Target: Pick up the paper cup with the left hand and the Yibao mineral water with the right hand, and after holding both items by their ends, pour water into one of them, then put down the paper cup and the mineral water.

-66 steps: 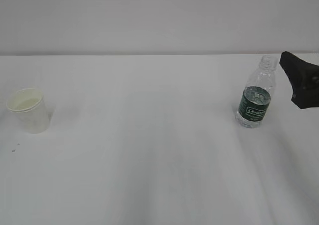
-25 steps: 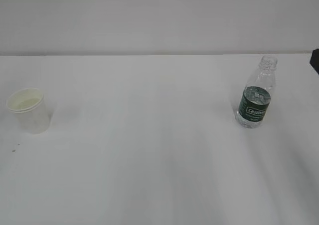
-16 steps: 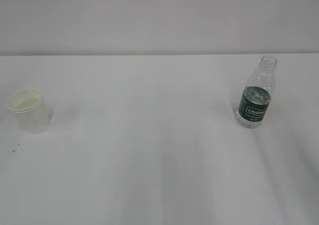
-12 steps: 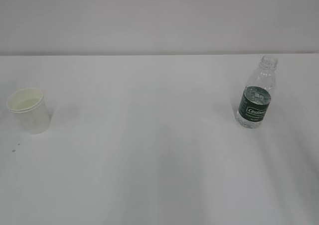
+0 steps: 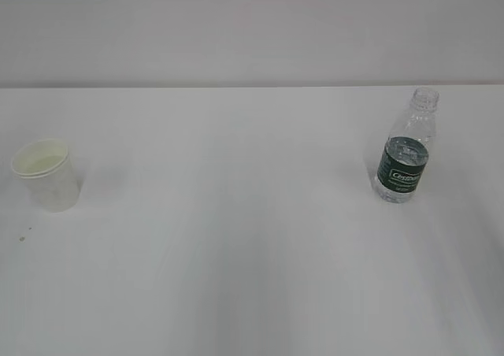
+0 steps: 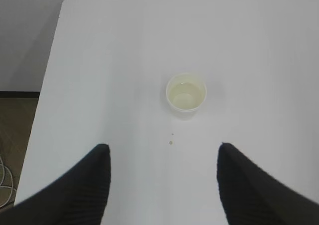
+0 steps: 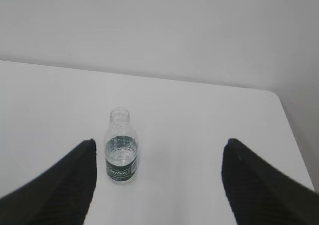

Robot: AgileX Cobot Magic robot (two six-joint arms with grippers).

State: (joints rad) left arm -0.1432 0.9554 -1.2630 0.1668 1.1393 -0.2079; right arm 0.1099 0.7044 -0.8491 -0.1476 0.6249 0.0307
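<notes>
Yibao mineral water (image 5: 405, 152) stands upright and uncapped on the white table's (image 5: 236, 254) right side, paper cup (image 5: 46, 174) far left. Left gripper (image 6: 162, 150) and right gripper (image 7: 158, 148) both hang wide apart, holding nothing.

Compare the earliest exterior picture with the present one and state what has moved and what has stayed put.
The dark gripper that stood beside the bottle at the right edge has drawn back out of the exterior view. Nothing was grasped or released. The small white paper cup and the clear ribbed plastic bottle with a dark green label stand upright where they were.
</notes>
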